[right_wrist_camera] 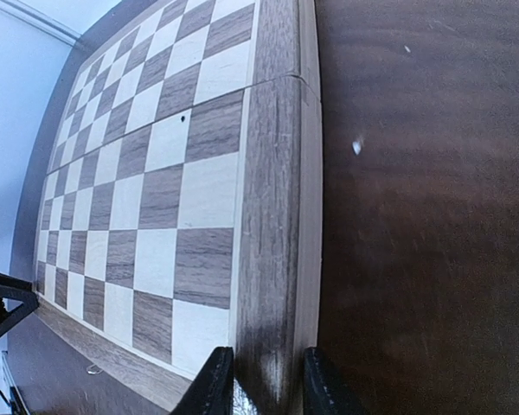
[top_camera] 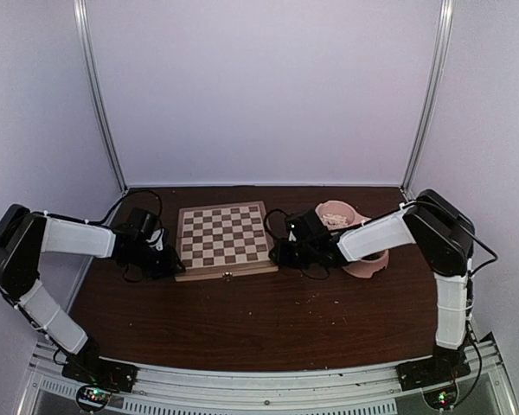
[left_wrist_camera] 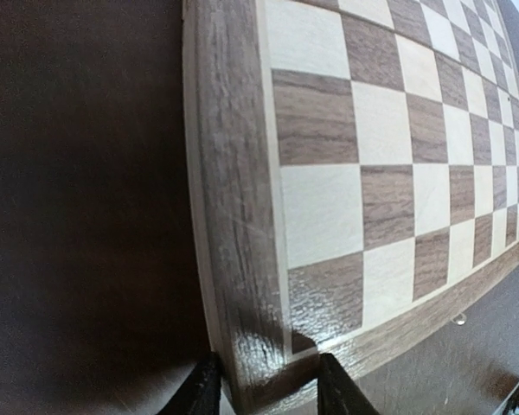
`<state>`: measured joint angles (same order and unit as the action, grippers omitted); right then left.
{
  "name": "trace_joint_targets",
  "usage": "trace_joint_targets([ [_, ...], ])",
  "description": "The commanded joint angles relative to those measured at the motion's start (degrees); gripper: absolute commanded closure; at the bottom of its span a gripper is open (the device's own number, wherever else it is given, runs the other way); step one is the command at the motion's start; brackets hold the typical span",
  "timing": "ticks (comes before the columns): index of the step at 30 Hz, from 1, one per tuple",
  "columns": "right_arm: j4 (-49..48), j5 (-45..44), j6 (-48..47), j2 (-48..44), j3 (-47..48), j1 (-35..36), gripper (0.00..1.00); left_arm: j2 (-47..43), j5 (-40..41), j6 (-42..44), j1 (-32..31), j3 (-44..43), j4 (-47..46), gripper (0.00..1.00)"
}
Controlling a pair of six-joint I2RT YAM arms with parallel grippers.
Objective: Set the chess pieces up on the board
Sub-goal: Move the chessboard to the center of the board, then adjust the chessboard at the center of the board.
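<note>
The board (top_camera: 223,235) lies flat at the back middle of the table, with no pieces on its squares. My left gripper (top_camera: 167,260) is shut on the board's near left corner. In the left wrist view the frame corner (left_wrist_camera: 259,363) sits pinched inside the left gripper (left_wrist_camera: 265,393). My right gripper (top_camera: 278,252) is shut on the near right corner. In the right wrist view its fingers (right_wrist_camera: 213,385) press either side of the frame strip (right_wrist_camera: 272,285). Cream chess pieces (top_camera: 333,219) lie in the pink bowl's far cup. The dark pieces are hidden.
The pink double bowl (top_camera: 356,259) stands right of the board, partly under my right arm. A small metal clasp (top_camera: 227,276) sits on the board's near edge. Pale specks (top_camera: 307,301) dot the dark table in front. White walls close off the back and sides.
</note>
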<state>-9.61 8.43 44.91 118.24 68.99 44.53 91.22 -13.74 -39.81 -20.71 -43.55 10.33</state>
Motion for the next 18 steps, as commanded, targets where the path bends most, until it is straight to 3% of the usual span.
trace_joint_targets([
  [1, -1.51, 3.68, -0.78, -8.68, -9.99, 4.71, 0.71, -7.68, -1.6, -4.62, -8.71, 5.4, 3.67, 0.62],
  [3, -0.21, 1.94, -0.97, -13.06, -15.66, 5.91, 0.7, -12.89, -0.54, -7.14, -11.28, 8.46, 4.72, 0.62],
  [7, 5.45, -3.66, -1.22, -22.58, -23.63, 6.89, 0.55, -25.25, 0.13, -11.58, -12.53, 16.38, 7.67, 0.57],
  [10, 8.68, -6.42, -2.04, -27.42, -25.68, 6.67, 0.47, -30.87, 3.7, -10.35, -12.47, 16.54, 13.56, 0.51],
  [14, 12.48, -7.45, -4.11, -29.54, -22.93, 6.33, 0.39, -32.79, 6.63, -6.91, -11.87, 12.22, 19.16, 0.44],
  [18, 14.39, -7.53, -6.28, -27.65, -18.58, 5.2, 0.39, -30.18, 4.39, -4.31, -9.15, 8.97, 19.39, 0.43],
])
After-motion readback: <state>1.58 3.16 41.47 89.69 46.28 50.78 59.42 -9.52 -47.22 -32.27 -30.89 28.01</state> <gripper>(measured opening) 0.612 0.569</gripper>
